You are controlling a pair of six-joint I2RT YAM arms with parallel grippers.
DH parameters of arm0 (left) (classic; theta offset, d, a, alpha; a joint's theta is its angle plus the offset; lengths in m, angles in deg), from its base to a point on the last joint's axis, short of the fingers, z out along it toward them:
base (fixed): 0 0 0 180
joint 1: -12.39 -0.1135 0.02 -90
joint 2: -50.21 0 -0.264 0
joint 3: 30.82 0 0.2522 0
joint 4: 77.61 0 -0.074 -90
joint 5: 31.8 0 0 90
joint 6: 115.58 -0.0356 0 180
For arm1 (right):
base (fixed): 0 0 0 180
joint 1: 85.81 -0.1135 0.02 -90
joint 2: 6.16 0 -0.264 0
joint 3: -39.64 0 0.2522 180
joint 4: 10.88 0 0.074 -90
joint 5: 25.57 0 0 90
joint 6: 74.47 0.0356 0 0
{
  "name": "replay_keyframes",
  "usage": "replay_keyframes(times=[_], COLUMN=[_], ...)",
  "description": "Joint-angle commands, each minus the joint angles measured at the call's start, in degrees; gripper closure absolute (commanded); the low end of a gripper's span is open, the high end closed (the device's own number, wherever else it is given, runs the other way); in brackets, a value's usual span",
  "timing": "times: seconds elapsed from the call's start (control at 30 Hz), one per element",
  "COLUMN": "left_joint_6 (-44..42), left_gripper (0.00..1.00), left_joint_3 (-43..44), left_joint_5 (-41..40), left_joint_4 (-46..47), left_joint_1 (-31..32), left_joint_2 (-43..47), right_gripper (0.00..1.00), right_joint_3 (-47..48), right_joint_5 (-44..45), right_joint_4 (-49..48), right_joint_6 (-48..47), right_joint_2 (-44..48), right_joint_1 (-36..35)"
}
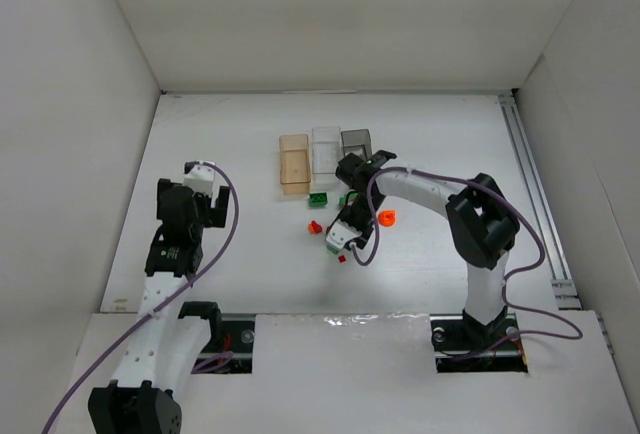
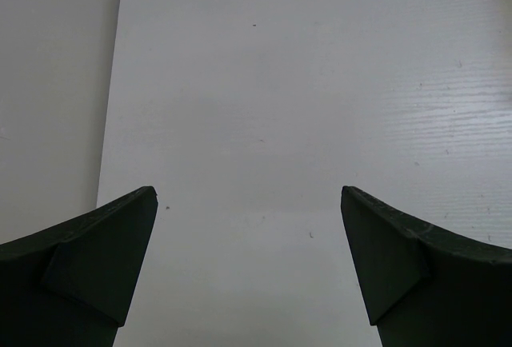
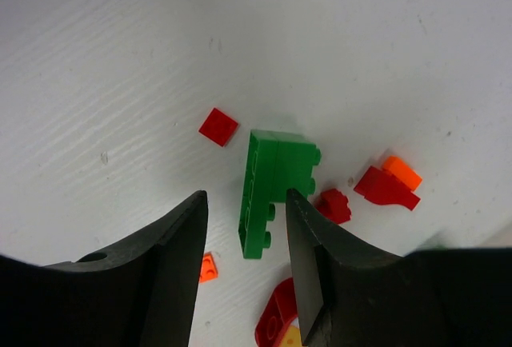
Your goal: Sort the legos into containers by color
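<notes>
A white table boxed in by white walls filled the top view, where the right gripper pointed down into the loose legos. The tan bin, clear bin and grey bin stood in a row just beyond it. A round orange piece lay to its right and a red piece to its left. The left gripper hung well apart on the far left. In the left wrist view that gripper was spread wide with only table between its fingers. The right wrist view showed what the top view could not. The right gripper was partly spread astride a green brick lying flat. A gap was left at the left finger, while the right finger was at the brick's studded side, contact unclear. A red tile sat beyond the left fingertip and an orange tile was tucked beside that finger. More red bits crowded just right of the right finger. The grasp probably wanted a small shift so that both pads met the brick's long sides squarely. It should then close without sweeping those neighbours along. Only the top view showed the bins, and nothing in any view told which one was meant for green.
</notes>
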Motion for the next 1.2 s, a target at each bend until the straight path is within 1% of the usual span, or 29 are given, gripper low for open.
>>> replay_keyframes(times=[0.0, 0.27, 0.43, 0.73, 0.8, 0.83, 0.97, 1.0, 1.03, 1.07, 1.17], left_joint_6=[-0.83, -0.83, -0.83, -0.83, -0.83, -0.83, -1.36, -1.36, -1.88, -1.89, -2.58], left_gripper=[0.00, 0.00, 0.00, 0.00, 0.00, 0.00, 0.00, 0.00, 0.00, 0.00, 0.00], left_joint_3=[-0.56, -0.56, -0.56, -0.56, -0.56, -0.56, -0.56, -0.56, -0.56, -0.56, -0.56], left_joint_5=[0.52, 0.52, 0.52, -0.01, -0.01, -0.01, -0.01, -0.01, -0.01, -0.01, 0.60], left_joint_4=[1.57, 2.63, 3.16, 3.16, 3.16, 3.16, 3.68, 3.68, 3.68, 4.21, 4.21], left_joint_1=[0.11, 0.11, -0.41, -0.42, -0.42, -0.42, -0.42, -0.42, -0.42, -0.42, -0.42], left_joint_2=[0.83, -0.22, -0.22, -0.75, -0.75, -0.75, -1.28, -1.28, -1.28, -1.28, -1.89], right_gripper=[0.51, 0.50, 0.50, 0.50, 0.51, 0.53, 0.78, 0.91, 0.97, 1.00, 1.00], right_joint_3=[2.64, 3.87, 3.87, 6.42, 6.42, 6.94, 7.57, 7.57, 7.57, 7.57, 6.95], right_joint_5=[1.19, 4.71, 5.33, 5.86, 5.86, 6.38, 7.61, 7.61, 8.40, 9.19, 9.72], right_joint_4=[0.48, 0.48, -0.13, -1.27, -1.27, -1.27, -2.51, -3.03, -3.03, -3.03, -3.03], right_joint_6=[-3.27, -2.21, -1.69, 0.86, 0.86, 0.86, 2.62, 4.01, 4.03, 4.03, 4.03], right_joint_2=[1.41, -0.45, -2.11, -5.27, -5.89, -6.42, -6.95, -7.56, -7.56, -8.09, -7.40], right_joint_1=[1.63, 2.16, 2.16, -0.47, -0.47, -0.47, -1.00, -1.00, -1.00, -1.00, -0.48])
